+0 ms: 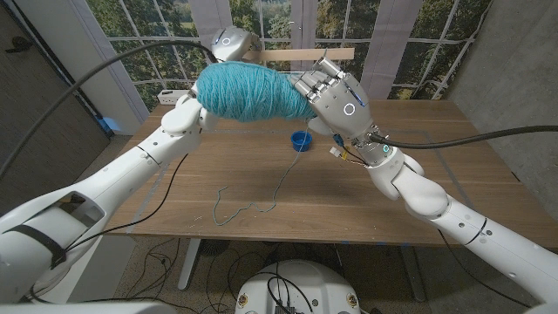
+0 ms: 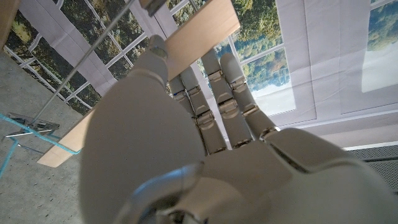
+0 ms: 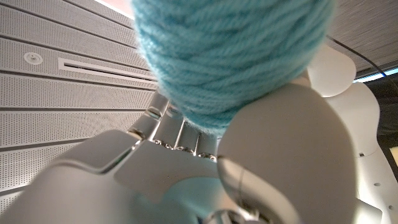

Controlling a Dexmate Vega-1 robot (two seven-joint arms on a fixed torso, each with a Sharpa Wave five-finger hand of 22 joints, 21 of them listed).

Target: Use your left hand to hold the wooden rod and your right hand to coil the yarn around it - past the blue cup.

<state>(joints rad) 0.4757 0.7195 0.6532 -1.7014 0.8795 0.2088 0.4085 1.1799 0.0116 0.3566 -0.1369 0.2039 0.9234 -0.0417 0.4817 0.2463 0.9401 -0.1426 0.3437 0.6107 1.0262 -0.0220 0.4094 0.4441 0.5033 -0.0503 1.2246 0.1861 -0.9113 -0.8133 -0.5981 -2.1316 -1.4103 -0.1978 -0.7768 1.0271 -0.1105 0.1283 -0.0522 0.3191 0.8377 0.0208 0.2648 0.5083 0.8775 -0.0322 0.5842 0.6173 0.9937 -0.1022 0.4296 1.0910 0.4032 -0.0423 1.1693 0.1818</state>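
Teal yarn (image 1: 248,92), wound into a fat bundle in front of a pale wooden rod (image 1: 305,56), held up above a wooden table (image 1: 453,166) between both robot hands. Left hand (image 2: 205,118) wrapped around the rod, fingers (image 2: 233,93) curled over the flat wood in the left wrist view; in the head view, visible above the bundle's left end. Rod's bare end sticking out to the right behind the bundle, in front of the window backdrop (image 1: 157,35).

Right hand (image 1: 336,100) pressed against the bundle's right end, fingers bent toward the wool. Right wrist view: same yarn mass (image 3: 230,56) looming just over the fingers (image 3: 171,124), touching them; whether a strand is actually pinched cannot be told.

One loose strand (image 1: 283,179) dropping from the bundle down to the table, then trailing in slack loops across the wood toward the near edge. Small blue cup (image 1: 301,139) standing on the table just below the bundle, close beside the hanging strand.

White power strip (image 1: 172,95) at the table's far left corner. Black cables (image 1: 488,135) running along both arms. In the left wrist view, a thin teal strand (image 2: 18,134) stretched off to one side near a metal clip (image 2: 28,124).
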